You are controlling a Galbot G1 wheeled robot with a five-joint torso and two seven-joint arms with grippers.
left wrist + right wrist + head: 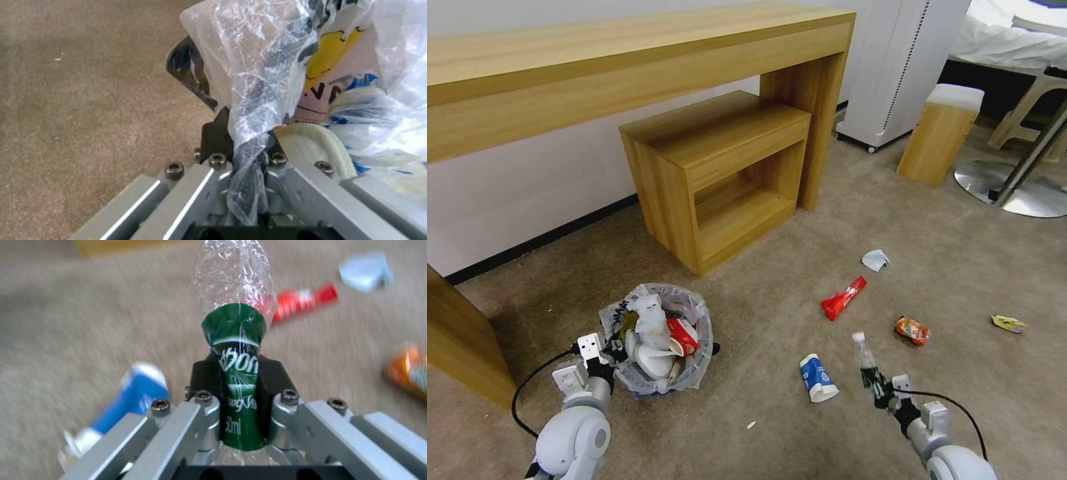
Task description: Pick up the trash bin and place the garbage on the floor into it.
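Trash bin (657,343) held above beige floor (760,427) in front of the low wooden cabinet (720,173), already part-filled, rim and bag liner pinched by left gripper (612,348). Green bottle (867,363) clamped in right gripper (880,388), off to the bin's right, above blue-white cup (817,378). Mid-collection step, probably: needs carrying bottle over bin mouth, then releasing; red wrapper (844,298), orange snack packet (912,330), yellow wrapper (1008,323), tissue (875,259) not yet binned.

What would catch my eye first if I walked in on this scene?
Probably the bin, stuffed with rubbish, which the left gripper grips by its rim and bag, low on the left. Next, the green bottle clamped in the right gripper, raised over the floor on the right. Litter lies between and beyond them: a blue cup, a red wrapper and an orange snack packet.
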